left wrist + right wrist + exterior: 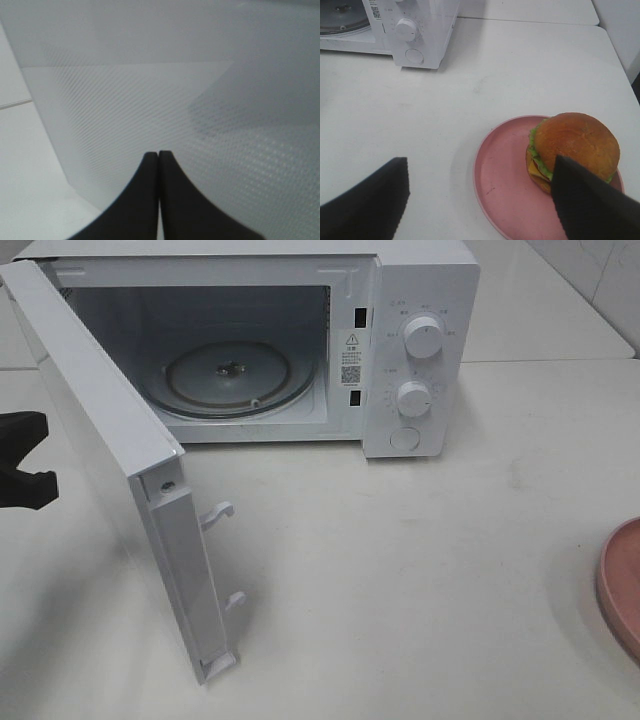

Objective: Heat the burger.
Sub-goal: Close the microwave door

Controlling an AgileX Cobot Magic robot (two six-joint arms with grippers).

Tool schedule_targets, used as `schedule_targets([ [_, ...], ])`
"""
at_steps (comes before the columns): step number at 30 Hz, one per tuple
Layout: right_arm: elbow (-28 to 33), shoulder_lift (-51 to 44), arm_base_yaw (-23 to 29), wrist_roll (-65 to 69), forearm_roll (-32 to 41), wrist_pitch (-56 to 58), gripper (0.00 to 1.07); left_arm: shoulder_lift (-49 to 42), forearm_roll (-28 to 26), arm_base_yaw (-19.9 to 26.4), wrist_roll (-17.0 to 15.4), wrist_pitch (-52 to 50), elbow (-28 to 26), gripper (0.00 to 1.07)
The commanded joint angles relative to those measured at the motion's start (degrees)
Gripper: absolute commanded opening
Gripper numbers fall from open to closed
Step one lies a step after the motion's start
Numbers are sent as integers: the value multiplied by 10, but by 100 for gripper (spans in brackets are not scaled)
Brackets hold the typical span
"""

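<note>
The burger (575, 142), with a glossy brown bun, green lettuce and an orange layer, sits on a pink plate (502, 185) on the white table. My right gripper (480, 162) hangs open above the plate; one dark finger (585, 200) covers the burger's near edge and the other finger (370, 200) is over bare table. In the high view only the plate's rim (625, 585) shows at the right edge, and the burger is out of frame. My left gripper (158, 153) is shut on nothing, close to the outer face of the open microwave door (110, 440).
The white microwave (420, 350) stands at the back with its door swung wide to the left and the glass turntable (230, 375) bare inside. The left arm (25, 485) shows as a dark shape at the far left edge, behind the door.
</note>
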Motion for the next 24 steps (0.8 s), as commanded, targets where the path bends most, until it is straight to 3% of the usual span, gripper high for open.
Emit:
schedule_targets([
  [1, 1, -18, -5, -7, 1, 0, 76, 11, -1, -18, 0, -17, -21, 0],
  [7, 1, -18, -5, -7, 1, 0, 76, 53, -19, -60, 19, -19, -61, 0],
  [14, 1, -18, -5, -7, 1, 0, 76, 101, -89, -117, 35, -21, -117, 0],
  [16, 1, -18, -5, -7, 1, 0, 76, 122, -140, -149, 63, -21, -147, 0],
  [17, 1, -18, -5, -7, 1, 0, 76, 122, -140, -149, 63, -21, -147, 0],
  [19, 1, -18, -5, -7, 1, 0, 76, 154, -222, -191, 99, -21, -183, 0],
  [22, 1, -18, -5, -7, 1, 0, 76, 159, -238, -199, 109, -21, -191, 0],
  [24, 1, -18, -5, -7, 1, 0, 76, 188, -308, -237, 152, -21, -229, 0],
])
